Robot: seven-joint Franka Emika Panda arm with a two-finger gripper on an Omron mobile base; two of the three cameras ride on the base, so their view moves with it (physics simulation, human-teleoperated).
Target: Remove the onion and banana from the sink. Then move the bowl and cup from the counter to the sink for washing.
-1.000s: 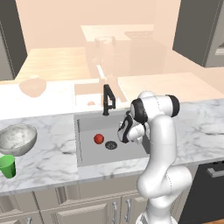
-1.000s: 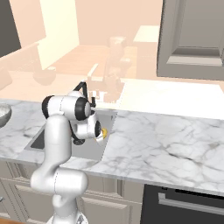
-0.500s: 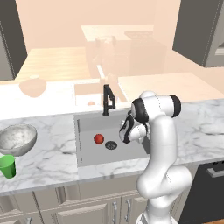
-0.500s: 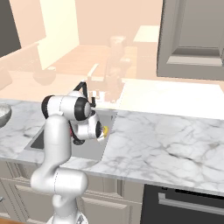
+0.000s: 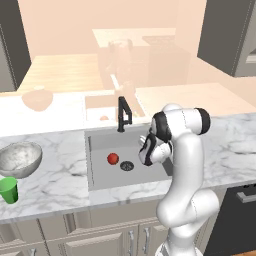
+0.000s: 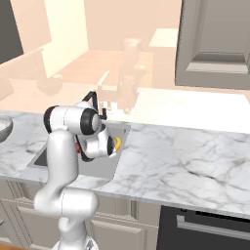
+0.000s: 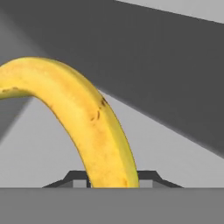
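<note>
The jaws (image 7: pixel 113 181) were pinched on the banana (image 7: pixel 74 113): in the hand view the yellow fruit rose straight up from between the two dark fingertips (image 7: pixel 74 177) and arched away to one side, with the grey walls and floor of the sink (image 5: pixel 100 175) behind it. From the right base view a bit of yellow showed at the end of the arm, right by the right edge of the basin, so the banana was held low inside the sink and close to its right wall.

The onion (image 5: pixel 113 158) lay on the sink floor well off to the left of the jaws, just beside the drain (image 5: pixel 127 166). The bowl (image 5: pixel 17 159) and the cup (image 5: pixel 8 190) stood on the surface (image 5: pixel 60 150) far to the left of the jaws, beyond the basin's left rim, the cup in front of the bowl.

The step in hand looked like lifting the banana out. The grip sat near one end of the fruit, so the long curved part hung out as a lever; a steady, unhurried rise would have kept it from swinging or twisting in the pinch. It needed to go straight up until the whole curve cleared the rim before any sideways travel, since the right wall was close. Setting it on the bare surface to the right of the jaws seemed the shortest way, away from the faucet (image 5: pixel 122 114).
</note>
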